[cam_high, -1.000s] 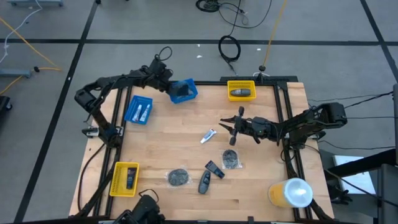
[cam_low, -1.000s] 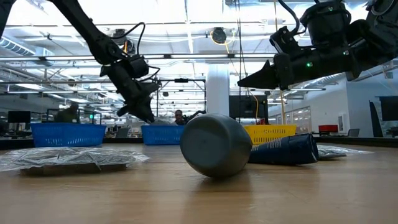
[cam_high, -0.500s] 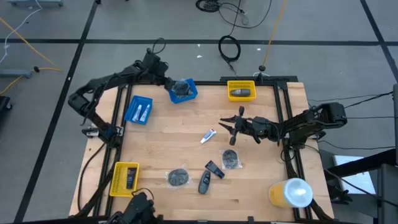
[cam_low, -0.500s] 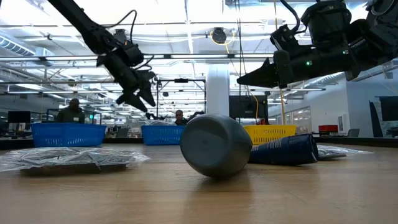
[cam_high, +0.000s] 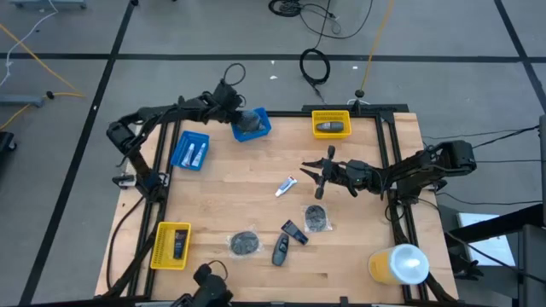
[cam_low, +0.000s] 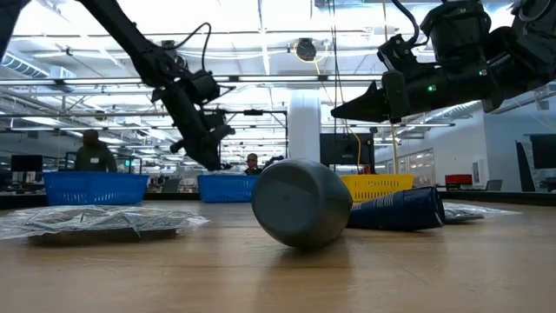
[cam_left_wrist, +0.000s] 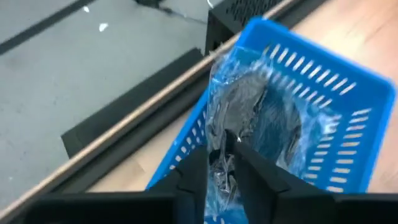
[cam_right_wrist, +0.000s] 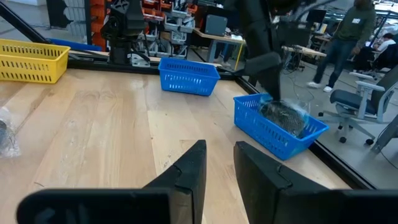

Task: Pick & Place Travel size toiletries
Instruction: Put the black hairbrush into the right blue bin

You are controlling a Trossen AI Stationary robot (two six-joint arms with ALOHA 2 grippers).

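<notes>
- We find the left gripper [cam_high: 240, 121] at the 11 o'clock corner of the table [cam_high: 256, 213], lowered into the tilted blue bin [cam_high: 258, 129].
- In the left wrist view, its fingers [cam_left_wrist: 249, 168] sit close together, pinching the clear wrapper of a round dark-grey pad [cam_left_wrist: 249, 118] that lies inside that bin.
- The same bagged pad shows in the right wrist view [cam_right_wrist: 281, 115], resting inside the bin with the left arm reaching down to it.
- We find the right gripper [cam_high: 309, 174] hovering above the table a little to the 2 o'clock side of centre, holding nothing; its fingers [cam_right_wrist: 193, 168] stand narrowly apart with bare wood between them.
- A small white tube [cam_high: 286, 184] lies just beside the right gripper, on its 9 o'clock side.
- A second wrapped grey pad [cam_high: 317, 217] lies at 5 o'clock of centre, and a third [cam_high: 245, 243] lies near the 6 o'clock edge.
- Two dark oblong pieces [cam_high: 287, 240] lie between those two pads.
- A second blue bin [cam_high: 189, 151] at 10 o'clock holds two white tubes.
- A yellow bin [cam_high: 331, 124] at 1 o'clock holds a grey item.
- Another yellow bin [cam_high: 171, 245] at 7 o'clock holds a dark item.
- A large yellow-and-white cylinder [cam_high: 398, 263] stands at the 5 o'clock corner.
</notes>
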